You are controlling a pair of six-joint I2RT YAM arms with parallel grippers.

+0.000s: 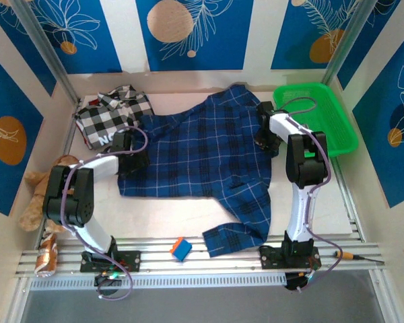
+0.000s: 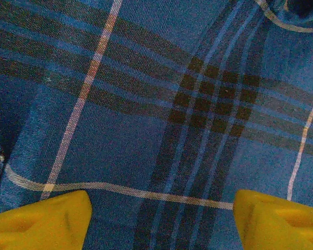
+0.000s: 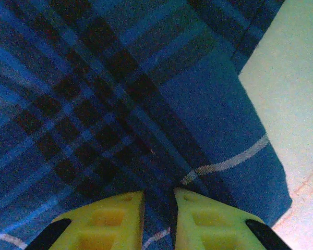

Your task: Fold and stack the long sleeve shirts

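The left tool (image 2: 161, 219) stands wide open, its yellow fingers just above the dark blue plaid shirt (image 1: 202, 151). That shirt lies spread over the middle of the counter (image 1: 161, 215), one sleeve reaching the near edge. The right tool (image 3: 159, 208) is narrowed to a slit, just above the shirt's right edge. The black-and-white checked shirt (image 1: 111, 118) lies bunched at the far left corner, its white lettering partly readable.

Top cam: we're high above the near edge, looking down over the whole counter (image 1: 165, 215). Both wrist cams we have pointing straight down, very close on the blue plaid shirt (image 1: 195, 148), the one thing all three views share.
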